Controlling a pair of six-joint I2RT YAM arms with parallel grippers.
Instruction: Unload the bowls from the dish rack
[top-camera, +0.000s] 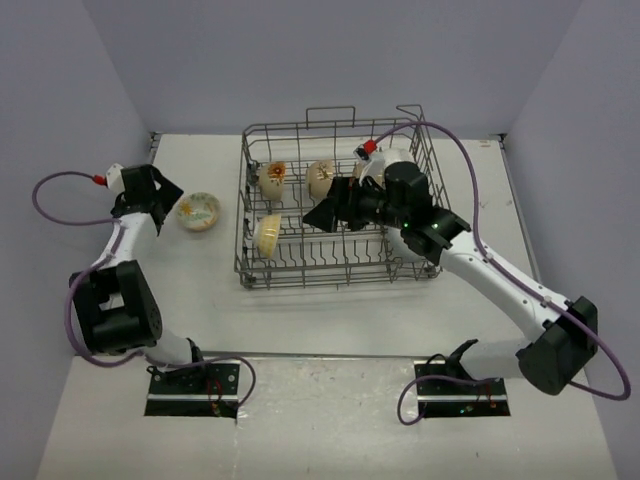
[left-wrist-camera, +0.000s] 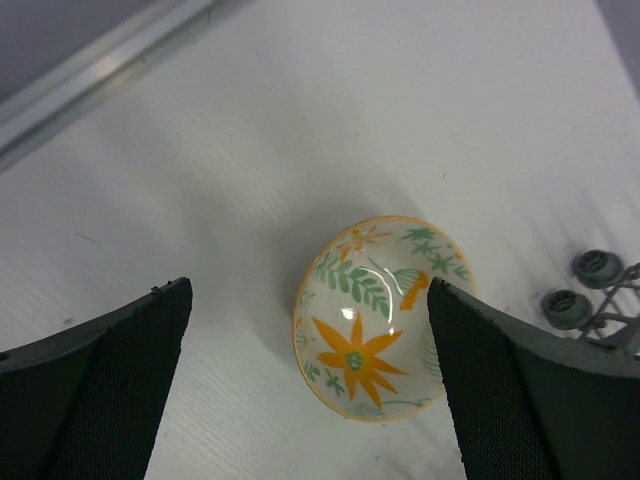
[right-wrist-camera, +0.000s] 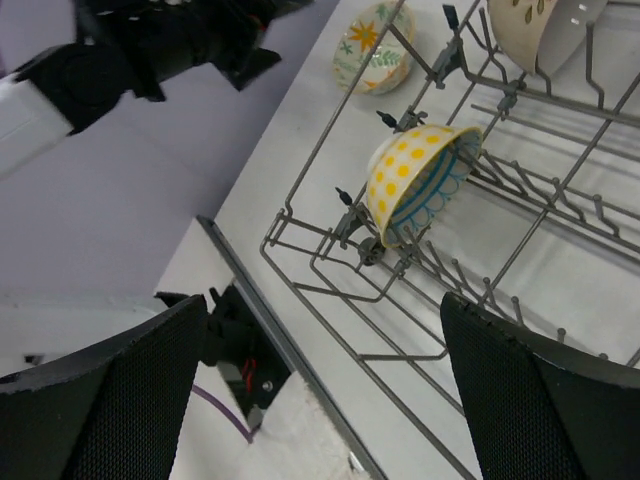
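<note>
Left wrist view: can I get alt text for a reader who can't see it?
A floral bowl sits on the white table, framed by the open left pincer. A corner of the rack shows at the right edge.

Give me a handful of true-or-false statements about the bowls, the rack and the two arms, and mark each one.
1. A flowered bowl sits on the table, outside the dish rack. True.
2. The left gripper is clamped on that bowl. False: its jaws stand wide open around it.
3. The dish rack is empty. False: bowls stand in it, among them a yellow dotted bowl.
4. The right gripper hangs open over the rack, holding nothing. True.
5. The yellow dotted bowl lies flat, mouth up. False: it stands on its edge among the wires.
</note>
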